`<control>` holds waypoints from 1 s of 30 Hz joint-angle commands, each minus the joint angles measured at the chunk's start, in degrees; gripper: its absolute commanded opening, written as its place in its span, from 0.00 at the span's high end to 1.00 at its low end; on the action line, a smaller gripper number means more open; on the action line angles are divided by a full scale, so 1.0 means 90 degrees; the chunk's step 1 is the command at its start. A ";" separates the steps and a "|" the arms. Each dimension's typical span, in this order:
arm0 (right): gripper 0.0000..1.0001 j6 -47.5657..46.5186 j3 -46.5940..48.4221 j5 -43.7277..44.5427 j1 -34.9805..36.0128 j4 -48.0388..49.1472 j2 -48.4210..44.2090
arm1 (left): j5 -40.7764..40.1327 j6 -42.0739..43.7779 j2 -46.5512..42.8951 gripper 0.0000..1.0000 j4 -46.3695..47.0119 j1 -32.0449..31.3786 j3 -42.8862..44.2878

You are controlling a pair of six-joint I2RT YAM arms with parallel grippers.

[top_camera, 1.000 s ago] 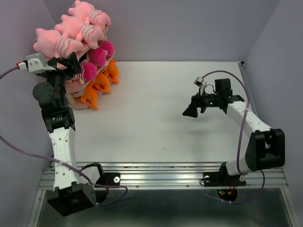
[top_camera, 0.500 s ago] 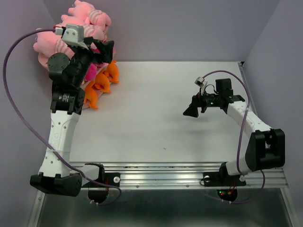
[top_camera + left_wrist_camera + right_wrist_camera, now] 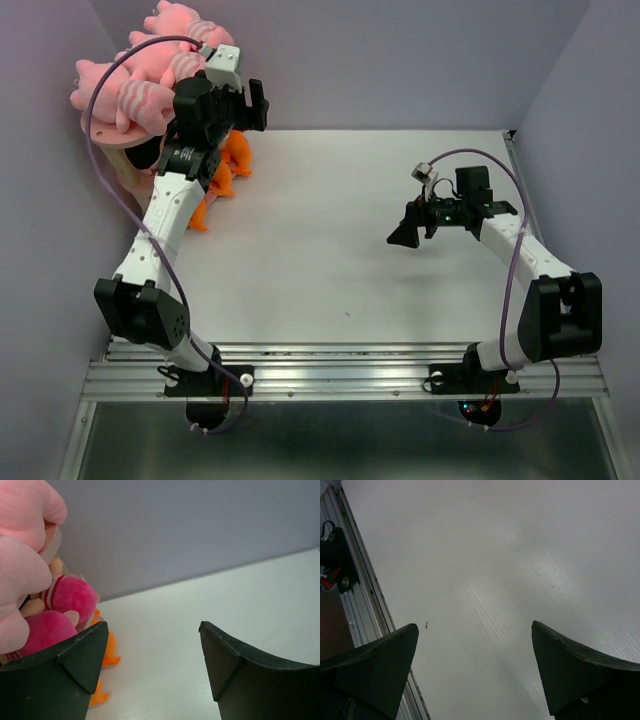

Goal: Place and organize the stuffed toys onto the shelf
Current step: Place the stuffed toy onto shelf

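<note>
robot lab cell, white table [image 3: 330,200], plain lavender walls [image 3: 400,60]

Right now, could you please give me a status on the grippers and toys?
Left gripper open, empty, beside the shelf. Right gripper open, empty, above the table. Stuffed toys piled on shelf. Nothing in the way.

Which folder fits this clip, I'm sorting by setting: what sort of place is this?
Probably a robotics test cell: plain lilac-grey walls box in a white tabletop, two white-and-black robot arms bolted to a ribbed metal rail, and pink striped plush toys crowd a pink tiered shelf.
</note>
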 commanded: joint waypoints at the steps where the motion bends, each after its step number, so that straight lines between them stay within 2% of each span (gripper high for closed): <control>1: 0.00 -0.0090 -0.0001 -0.0121 -0.0034 0.0122 -0.0077 | -0.0401 0.0308 0.0219 0.15 0.0125 0.0031 0.0805; 10: 0.00 -0.0100 0.0019 -0.0121 -0.0034 0.0092 -0.0097 | -0.0723 -0.0238 0.0806 0.10 -0.0167 0.0255 0.1625; 18: 0.00 -0.0090 0.0048 -0.0121 -0.0034 0.0053 -0.0107 | -0.1260 -0.0249 0.1050 0.06 -0.0421 0.0285 0.1978; 30: 0.00 -0.0081 0.0067 -0.0072 -0.0034 0.0043 -0.0107 | -0.1426 -0.0532 0.1431 0.06 -0.0783 0.0363 0.2603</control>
